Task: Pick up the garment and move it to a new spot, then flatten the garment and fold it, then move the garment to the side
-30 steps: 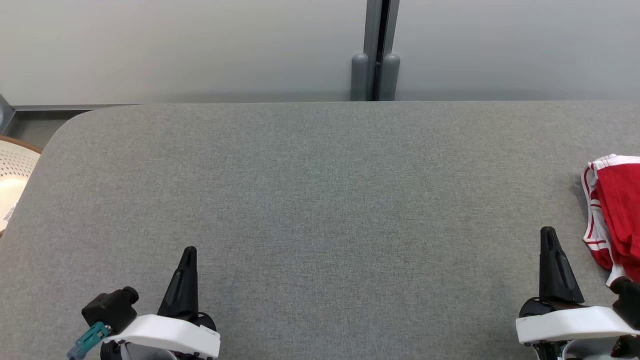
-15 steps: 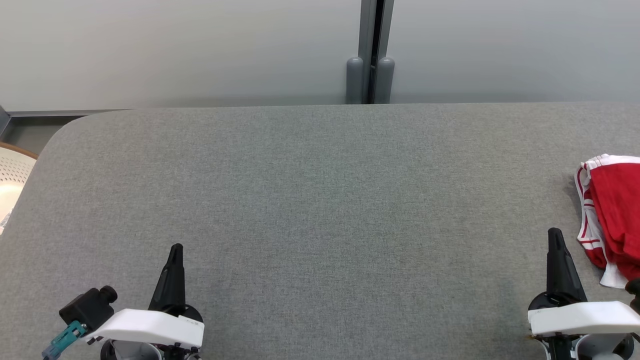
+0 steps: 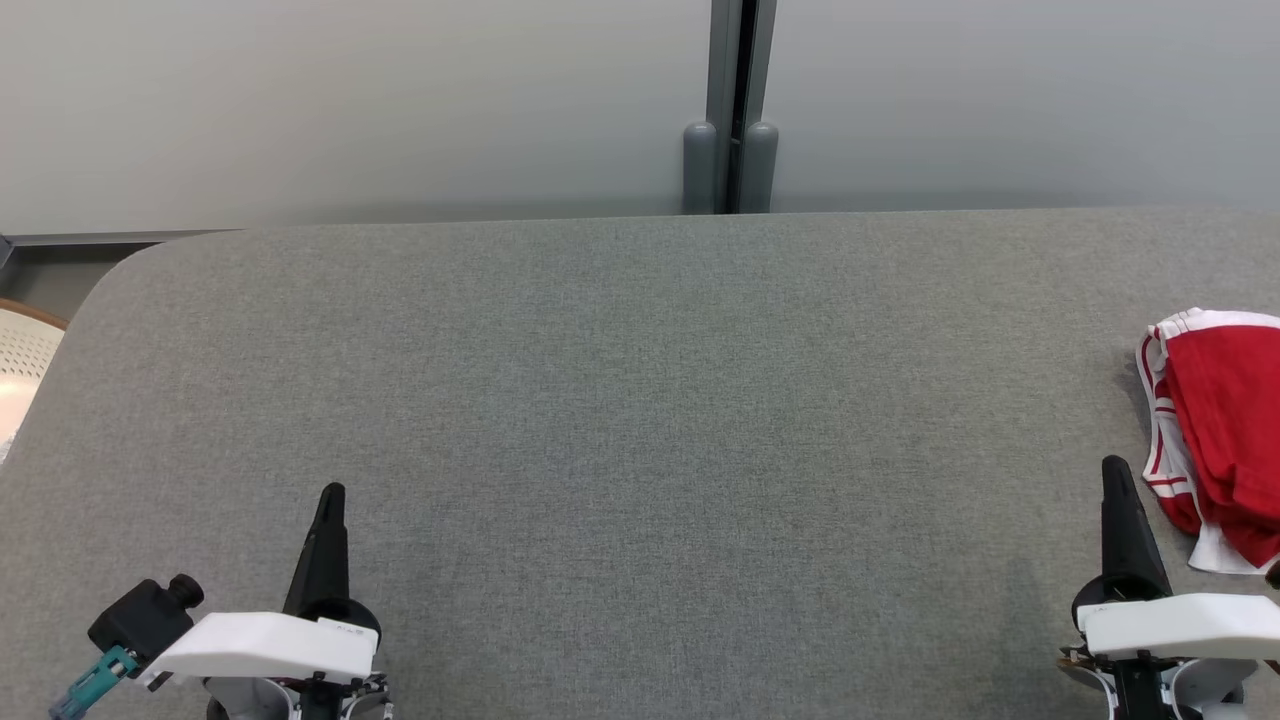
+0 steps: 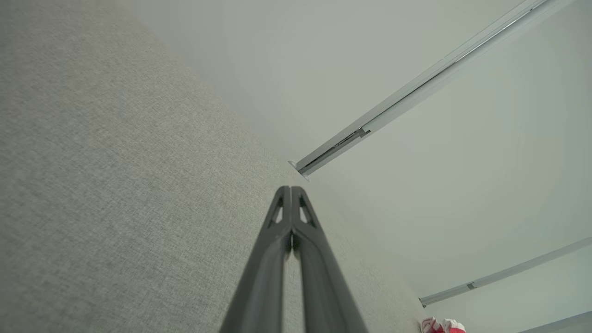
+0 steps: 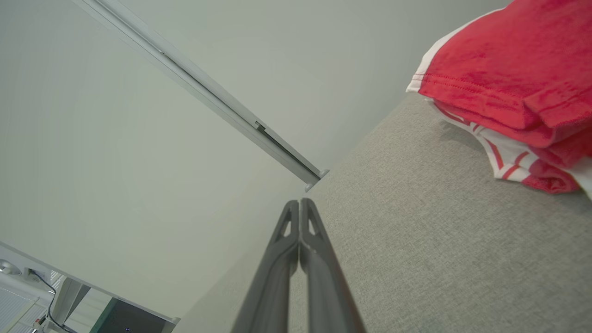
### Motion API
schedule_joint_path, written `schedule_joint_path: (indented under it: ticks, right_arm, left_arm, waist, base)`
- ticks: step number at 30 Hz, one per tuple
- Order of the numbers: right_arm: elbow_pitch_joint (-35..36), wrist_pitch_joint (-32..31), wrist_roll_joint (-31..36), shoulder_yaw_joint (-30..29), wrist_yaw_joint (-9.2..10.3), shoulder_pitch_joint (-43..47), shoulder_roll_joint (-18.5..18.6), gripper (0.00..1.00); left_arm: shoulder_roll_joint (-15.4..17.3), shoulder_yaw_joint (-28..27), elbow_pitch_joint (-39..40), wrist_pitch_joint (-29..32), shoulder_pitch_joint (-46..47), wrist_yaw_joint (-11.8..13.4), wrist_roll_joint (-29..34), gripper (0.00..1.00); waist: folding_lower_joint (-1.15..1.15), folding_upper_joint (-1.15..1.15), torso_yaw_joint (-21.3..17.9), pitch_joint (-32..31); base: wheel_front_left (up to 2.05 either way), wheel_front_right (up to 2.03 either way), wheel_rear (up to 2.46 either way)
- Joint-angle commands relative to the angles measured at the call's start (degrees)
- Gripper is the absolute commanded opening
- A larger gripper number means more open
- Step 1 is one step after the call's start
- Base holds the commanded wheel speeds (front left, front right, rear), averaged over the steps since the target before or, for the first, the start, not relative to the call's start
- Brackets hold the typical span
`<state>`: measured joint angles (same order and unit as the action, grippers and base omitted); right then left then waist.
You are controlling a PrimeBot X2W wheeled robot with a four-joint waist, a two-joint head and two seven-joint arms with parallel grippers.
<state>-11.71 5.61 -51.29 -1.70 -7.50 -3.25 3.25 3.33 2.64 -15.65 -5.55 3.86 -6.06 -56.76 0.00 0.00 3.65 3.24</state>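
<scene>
A red garment with white striped trim lies folded at the right edge of the grey table, partly cut off by the head view's border. It fills the upper right of the right wrist view as the garment, and a small corner of the garment peeks in at the bottom of the left wrist view. My right gripper sits just left of it, shut and holding nothing, its fingertips pressed together. At the lower left my left gripper is shut and empty too, fingertips touching.
A pale wall with a grey vertical post runs behind the table's far edge. A round perforated white object stands off the table's rounded left corner.
The head view has shifted a little right, so the scene has slid left. Both grippers sit about as high in the picture as before, the left one farther left. The garment lies as before.
</scene>
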Motion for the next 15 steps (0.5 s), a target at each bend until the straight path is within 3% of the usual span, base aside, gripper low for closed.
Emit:
schedule_joint_path:
  ticks: [1, 15]
  right_arm:
    - [0.5, -0.7, -2.5, -0.4, -0.01, -1.2, 0.6, 0.00]
    - [-0.1, -2.9, -11.1, -1.0, -0.01, -1.7, 0.7, 0.00]
  left_arm:
    - [0.6, -0.7, 0.8, 0.4, 1.5, -0.4, -2.1, 0.00]
    - [0.7, -2.1, 1.1, 2.6, 1.8, -0.6, -9.7, 0.00]
  waist:
    - [0.00, 0.00, -0.1, -0.1]
    - [0.00, 0.00, -0.7, -0.6]
  base:
    - [0.00, 0.00, 0.00]
    - [0.00, 0.00, 0.00]
